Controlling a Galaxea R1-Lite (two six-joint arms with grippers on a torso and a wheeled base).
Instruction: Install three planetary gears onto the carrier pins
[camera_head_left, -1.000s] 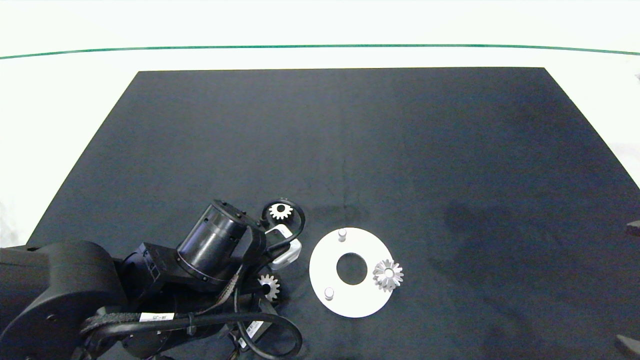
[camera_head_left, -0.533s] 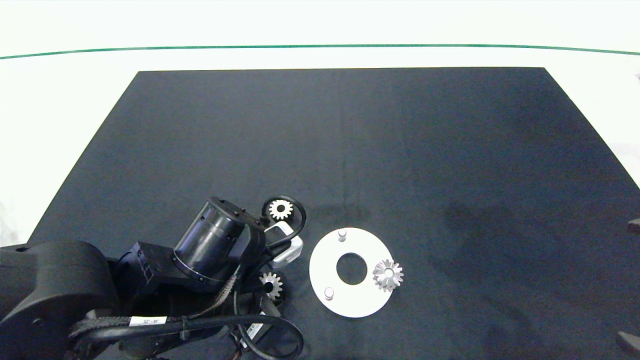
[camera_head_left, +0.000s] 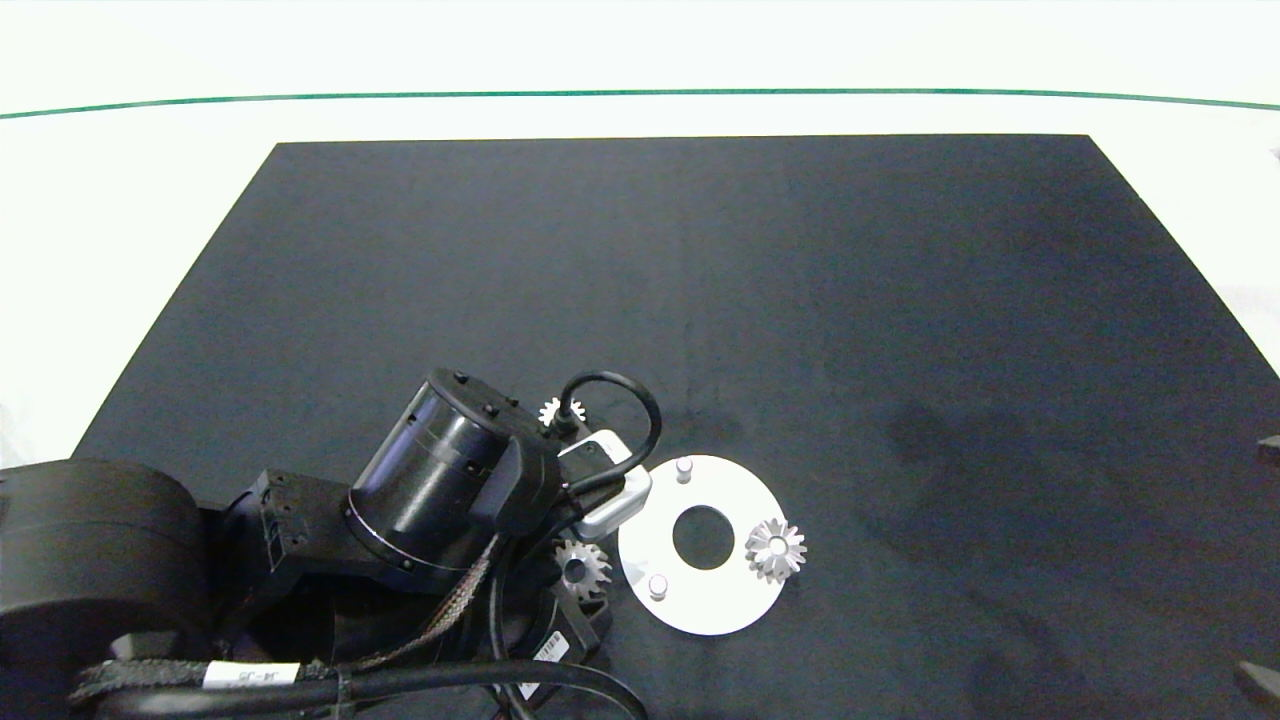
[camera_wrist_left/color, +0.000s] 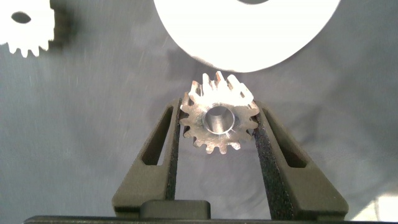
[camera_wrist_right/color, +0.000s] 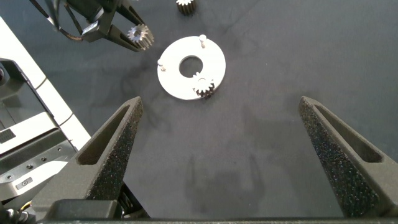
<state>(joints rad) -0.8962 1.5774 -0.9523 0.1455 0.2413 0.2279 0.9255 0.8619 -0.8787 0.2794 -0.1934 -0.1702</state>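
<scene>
My left gripper is shut on one silvery planetary gear, held above the dark mat just short of the white disc's rim. In the head view this gear hangs left of the disc. Two carrier pins stand bare. A second gear sits on the disc's right side, hiding what is beneath it. A third gear lies on the mat behind my left wrist, partly hidden by a cable. My right gripper hovers open and high, far right of the disc.
The black mat covers the white table, with wide bare room behind and right of the disc. My bulky left arm and its cables fill the front left corner.
My left gripper has carried its gear to the right, closer to the disc's left rim. The wrist now covers part of the gear lying on the mat. The right arm has not moved.
</scene>
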